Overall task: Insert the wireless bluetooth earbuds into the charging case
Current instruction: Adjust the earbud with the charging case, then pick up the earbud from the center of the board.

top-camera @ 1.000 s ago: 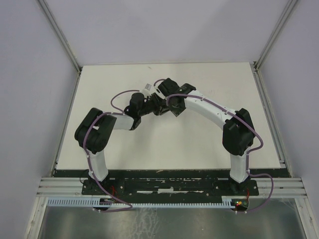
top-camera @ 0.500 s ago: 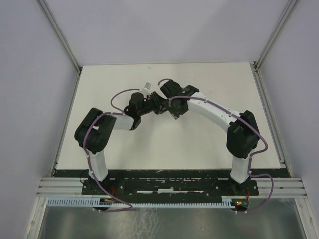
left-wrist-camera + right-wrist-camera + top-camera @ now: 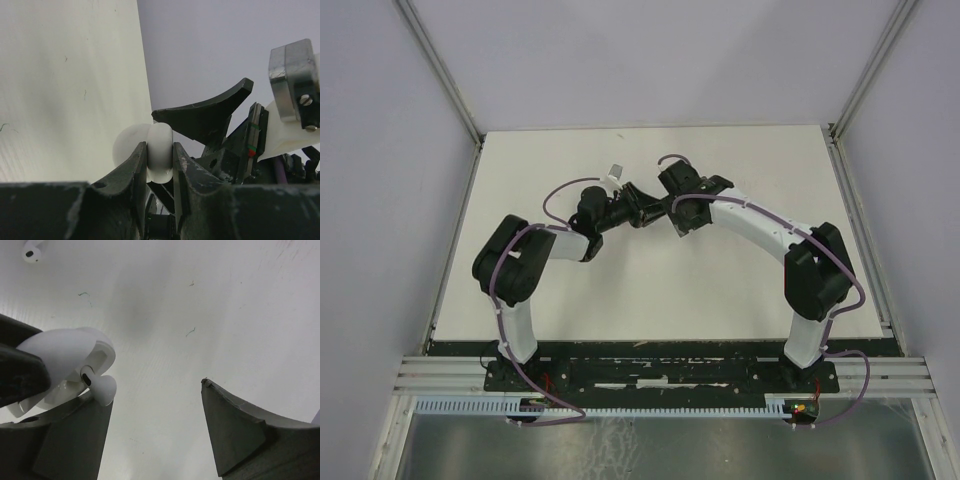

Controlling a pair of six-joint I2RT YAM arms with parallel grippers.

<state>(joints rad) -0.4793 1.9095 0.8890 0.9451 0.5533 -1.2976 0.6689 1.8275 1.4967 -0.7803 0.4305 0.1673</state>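
Left gripper [image 3: 160, 150] is clamped hard on the charging case [image 3: 161, 136]. Its two dark fingers pinch the white rounded shell from either side and hold it edge-on, up off the table [image 3: 65, 100]. From the right wrist camera the case shows its open side, the two white halves parted. One earbud [image 3: 103, 389] pokes out of the gap, its bulb end outward and a small dark spot on it. Whether that earbud sits fully down in its pocket or only rests at the mouth is hard to tell from this angle.

Right gripper [image 3: 152, 392] has its jaws spread wide with nothing between them. It is just beside the case, with one dark finger right under the protruding earbud and the other well off to the side.

Out on the table, a second earbud [image 3: 31, 251] lies loose on the white surface, apart from the case and both grippers.

From overhead, the two arms arch inward and meet nose to nose over the middle of the table, and the case is hidden between the wrists.
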